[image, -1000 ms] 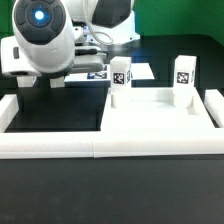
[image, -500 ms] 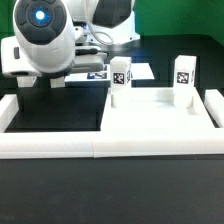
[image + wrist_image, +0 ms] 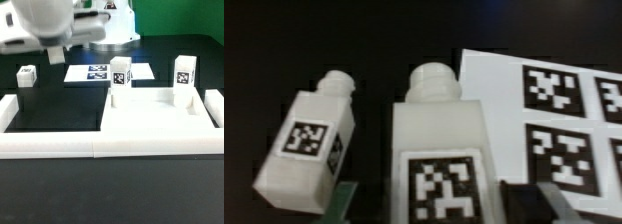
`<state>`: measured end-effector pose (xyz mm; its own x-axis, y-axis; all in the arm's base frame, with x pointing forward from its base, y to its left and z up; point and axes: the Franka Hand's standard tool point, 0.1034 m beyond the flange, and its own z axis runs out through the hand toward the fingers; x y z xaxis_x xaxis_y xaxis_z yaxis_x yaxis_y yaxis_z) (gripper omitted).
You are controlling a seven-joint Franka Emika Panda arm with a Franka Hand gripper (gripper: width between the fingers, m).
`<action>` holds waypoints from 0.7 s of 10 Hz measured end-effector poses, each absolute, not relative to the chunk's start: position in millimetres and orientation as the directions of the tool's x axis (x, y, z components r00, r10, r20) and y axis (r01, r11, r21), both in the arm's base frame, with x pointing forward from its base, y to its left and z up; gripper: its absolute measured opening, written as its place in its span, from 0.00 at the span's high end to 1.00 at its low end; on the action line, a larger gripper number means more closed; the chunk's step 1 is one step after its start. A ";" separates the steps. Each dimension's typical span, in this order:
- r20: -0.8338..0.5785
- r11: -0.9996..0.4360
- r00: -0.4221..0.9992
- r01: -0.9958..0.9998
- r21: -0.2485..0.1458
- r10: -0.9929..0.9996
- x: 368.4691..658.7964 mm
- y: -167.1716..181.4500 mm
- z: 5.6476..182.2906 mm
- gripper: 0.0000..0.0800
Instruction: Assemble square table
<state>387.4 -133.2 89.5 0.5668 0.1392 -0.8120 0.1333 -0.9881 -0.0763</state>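
1. While two mounted legs (image 3: 121, 75) stand on the square slab (image 3: 160, 115), at 4 o'clock in the exterior view, one more lies loose and another is held up in the gripper.
2. Step, as I judge it: fetching the third leg (image 3: 441, 150).
3. Up toward 10 o'clock, the gripper (image 3: 434, 205) holds it raised, jaws closed on its sides; the spare leg (image 3: 310, 140) lies just beside.
4. Next: carry it to the slab.

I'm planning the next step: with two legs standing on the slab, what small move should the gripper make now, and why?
Probably carry the leg block between its fingers toward the slab, as it's already gripped. The slab shows two corners without legs, so this leg is needed there.
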 end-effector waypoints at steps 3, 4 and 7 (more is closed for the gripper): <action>-0.711 -0.984 0.684 0.164 -0.068 0.163 395.9 -135.7 83.8 0.64; -0.658 -0.982 0.733 0.179 -0.059 0.173 405.0 -135.0 86.6 0.64; -0.485 -0.980 0.853 0.198 -0.038 0.191 484.9 -117.9 135.9 0.64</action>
